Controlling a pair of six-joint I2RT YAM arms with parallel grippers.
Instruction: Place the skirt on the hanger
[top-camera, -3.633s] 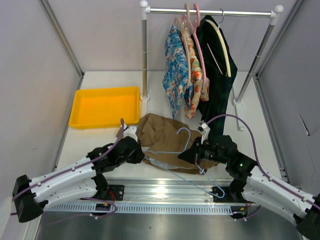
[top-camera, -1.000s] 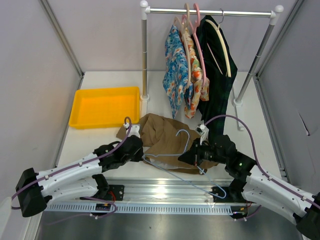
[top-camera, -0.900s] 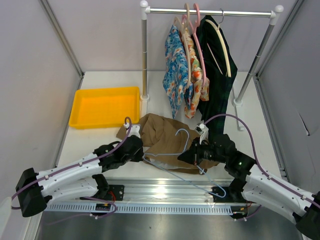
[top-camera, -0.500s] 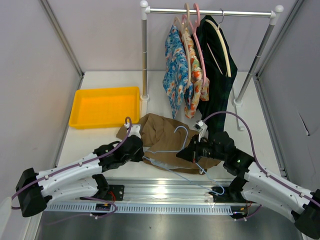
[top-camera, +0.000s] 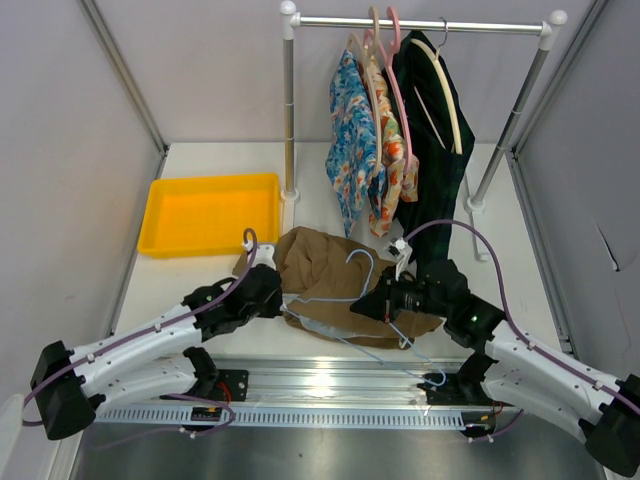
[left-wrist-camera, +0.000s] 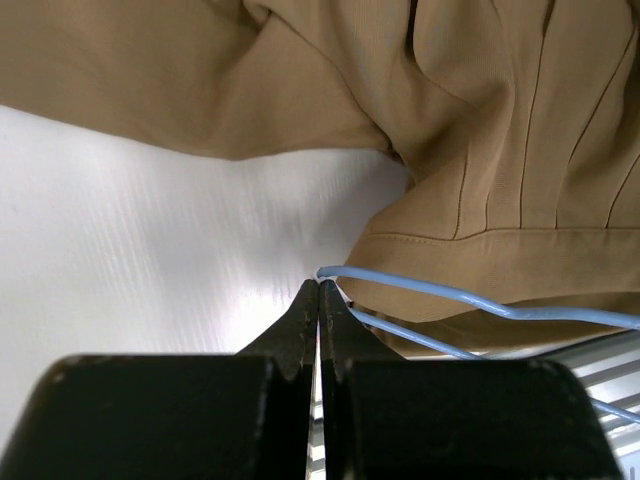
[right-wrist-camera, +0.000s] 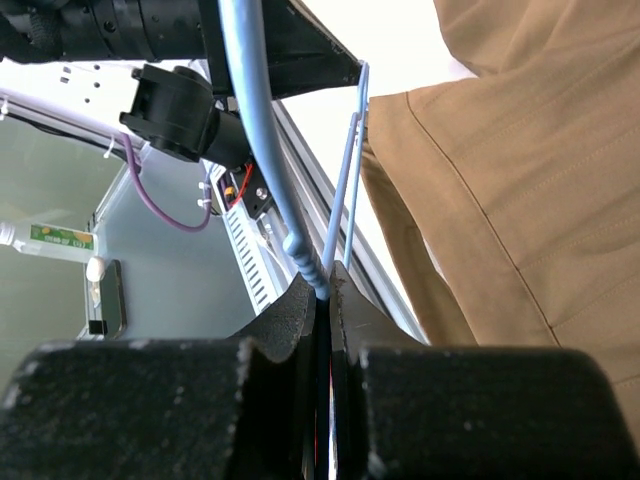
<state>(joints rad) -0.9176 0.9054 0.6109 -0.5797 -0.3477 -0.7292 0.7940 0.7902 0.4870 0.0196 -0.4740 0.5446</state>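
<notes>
Your skirt (top-camera: 325, 262) lies crumpled on the table (top-camera: 210, 275), close to the middle of its near edge, between your two arms. The hanger (top-camera: 325, 299) sits over the near part of the skirt. Its hook rises above the fabric and points towards the far edge, and its long lower wire runs out past the near edge over the metal rail.

Your left gripper (top-camera: 279, 302) is at the skirt's near-left side. In the left wrist view its fingers (left-wrist-camera: 300, 320) are pressed together, and their tips meet the bent corner of the hanger just off the skirt's hem. You cannot tell from here whether the wire is actually nipped between them.

Your right gripper (top-camera: 372, 308) is at the skirt's near-right side. In the right wrist view its fingers (right-wrist-camera: 295, 310) are clamped on the hanger wire, which runs straight into the slit between them, with the skirt just beside.

The skirt is not threaded on the hanger. The yellow tray (top-camera: 208, 181) stands towards the table's far-left corner, its near-right corner close to the skirt.
</notes>
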